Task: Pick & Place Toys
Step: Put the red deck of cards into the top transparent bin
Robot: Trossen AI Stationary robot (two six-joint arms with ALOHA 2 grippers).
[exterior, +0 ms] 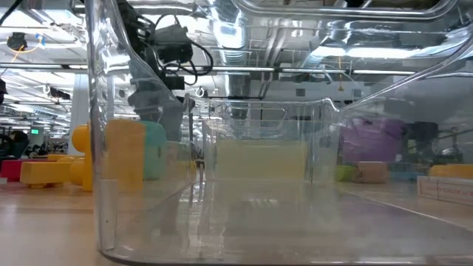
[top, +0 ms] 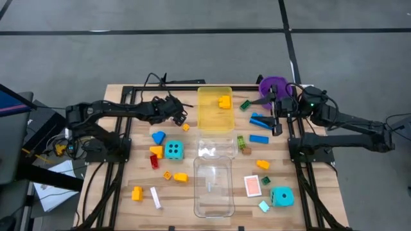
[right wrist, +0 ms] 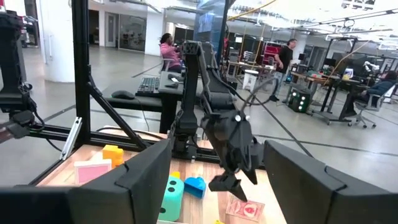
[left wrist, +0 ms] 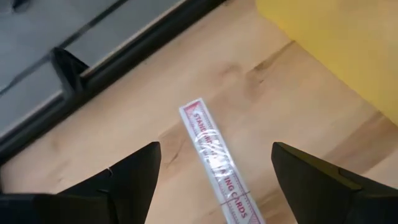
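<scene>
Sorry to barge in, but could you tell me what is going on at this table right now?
A two-armed robot is sorting toys into trays. The left gripper hangs open over a wrapped deck of playing cards on the wood beside the yellow tray, not gripping it. The right gripper hangs by the purple bucket, holding nothing. One yellow brick lies in the yellow tray; most toys lie scattered on the table.

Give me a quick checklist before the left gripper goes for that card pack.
1. Left gripper open: ok, its fingers stand wide apart.
2. Card pack between the fingers: ok, it lies roughly midway.
3. Pack free of other things: ok, it lies alone on the bare table, apart from the yellow tray.
4. Fingers low enough to close: not yet, they are still well above the pack.
5. Right gripper out of the way: ok, it is across the table by the purple bucket.
</scene>
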